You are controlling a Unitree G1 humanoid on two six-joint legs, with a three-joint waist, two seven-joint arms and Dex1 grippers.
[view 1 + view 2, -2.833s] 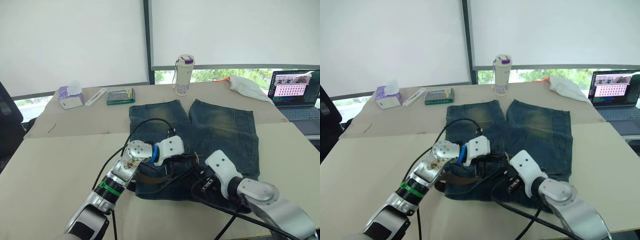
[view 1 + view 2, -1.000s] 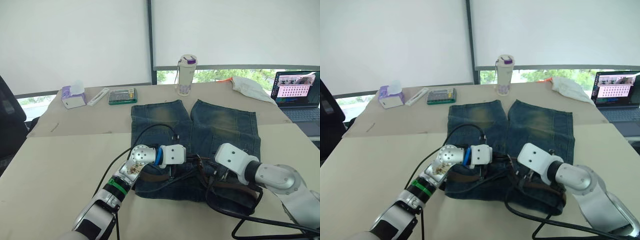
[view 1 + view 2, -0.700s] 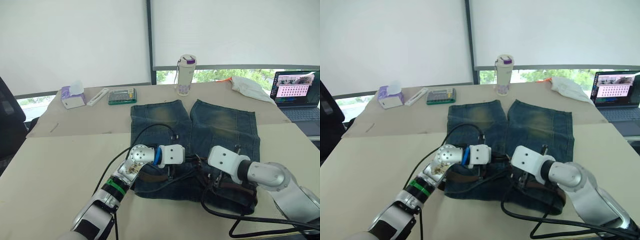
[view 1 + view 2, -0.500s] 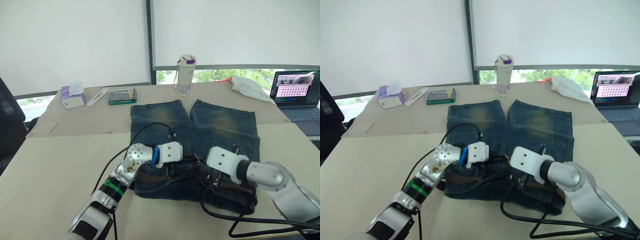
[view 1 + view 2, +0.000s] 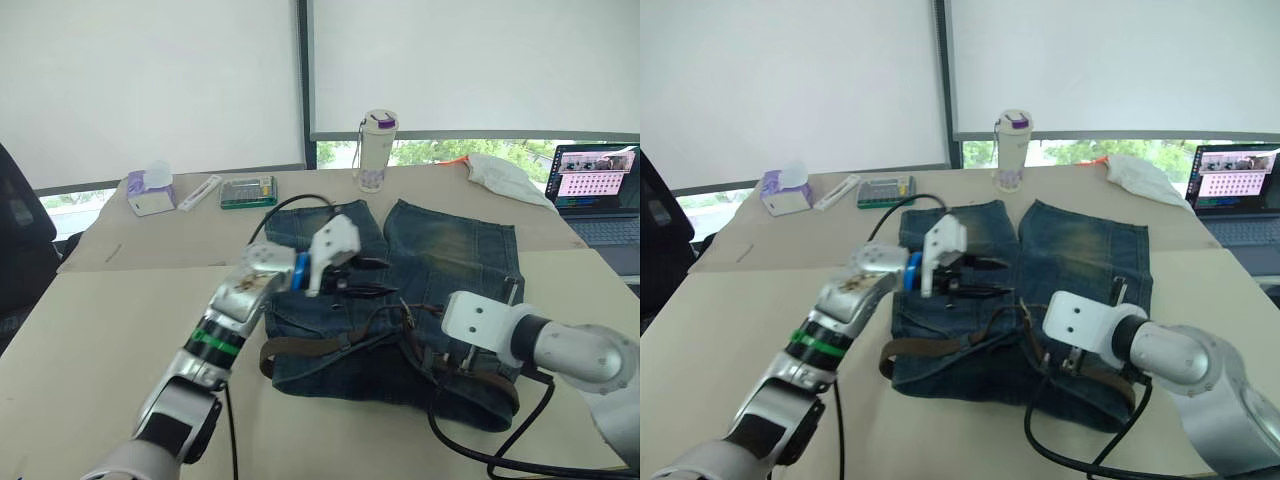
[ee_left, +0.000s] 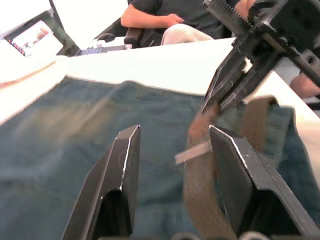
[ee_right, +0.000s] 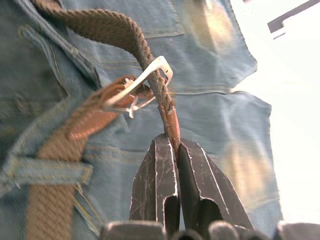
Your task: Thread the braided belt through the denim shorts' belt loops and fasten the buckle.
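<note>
Belt end: braided belt (image 7: 120, 30) lies along the denim shorts (image 5: 450, 240) waistband on the desk (image 5: 100, 330), tip passed through buckle (image 7: 142, 82). Right gripper (image 7: 172, 150) pinches tip, strap running toward 12 o'clock. Left gripper (image 6: 172, 150) empty, spread, raised above shorts.
</note>
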